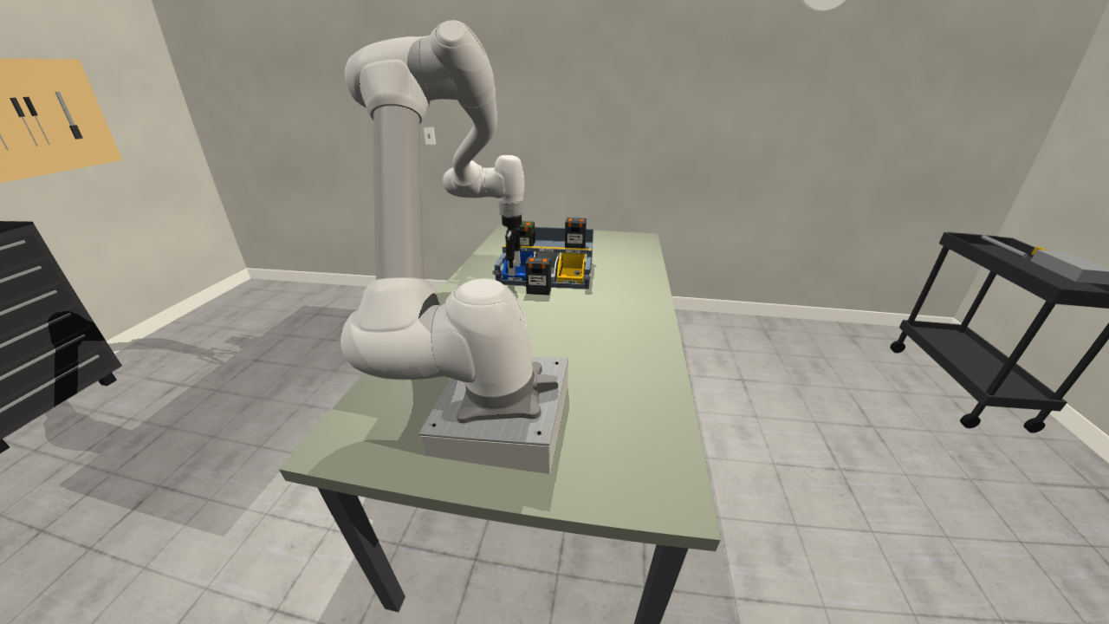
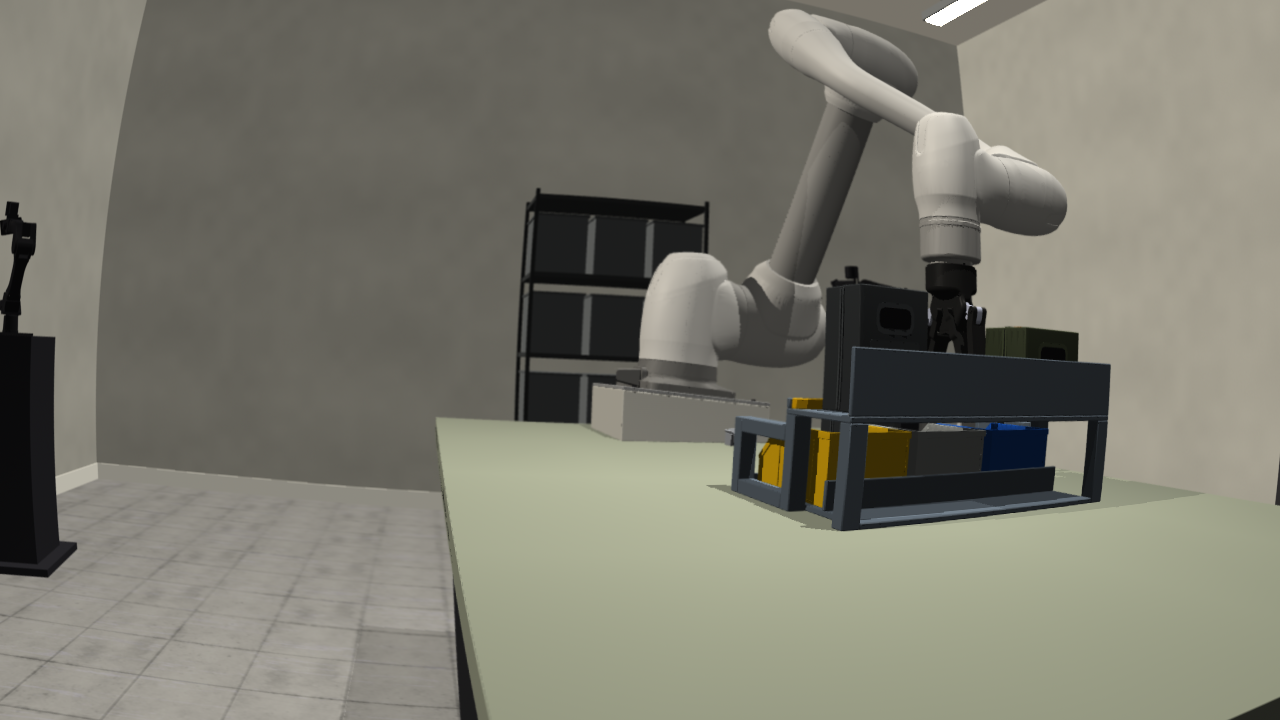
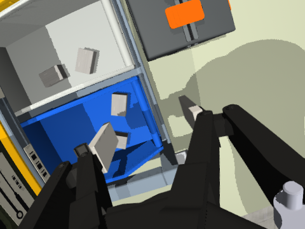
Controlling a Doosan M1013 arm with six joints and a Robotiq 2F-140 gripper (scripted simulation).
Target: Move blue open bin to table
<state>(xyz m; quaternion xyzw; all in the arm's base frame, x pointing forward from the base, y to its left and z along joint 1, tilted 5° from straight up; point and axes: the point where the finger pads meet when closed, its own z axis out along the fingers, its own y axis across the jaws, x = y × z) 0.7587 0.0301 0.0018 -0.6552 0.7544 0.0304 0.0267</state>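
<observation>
The blue bin (image 1: 505, 273) (image 2: 1014, 447) (image 3: 95, 108) sits on the lower shelf level at one end, beside the grey-white bin (image 2: 947, 452) (image 3: 95, 35). Two small grey parts (image 3: 119, 104) (image 3: 122, 140) show in it. The yellow bin (image 1: 571, 267) (image 2: 886, 452) stands on the grey bin's other side. My gripper (image 1: 513, 267) (image 3: 147, 119) is open and empty, pointing down. In the wrist view one finger pad is over the bin's inside and the other beyond its front wall. In the exterior view the shelf's back panel hides the fingertips; their exact height is unclear.
The shelf rack (image 2: 980, 389) (image 3: 136, 187) stands on the table (image 1: 620, 334) (image 2: 716, 582). A black case (image 1: 538, 279) (image 3: 152, 35) stands before the grey bin, near my fingers. Another black case (image 1: 575, 232) (image 2: 868, 331) and a green case (image 1: 527, 231) (image 2: 1033, 342) stand on the upper level.
</observation>
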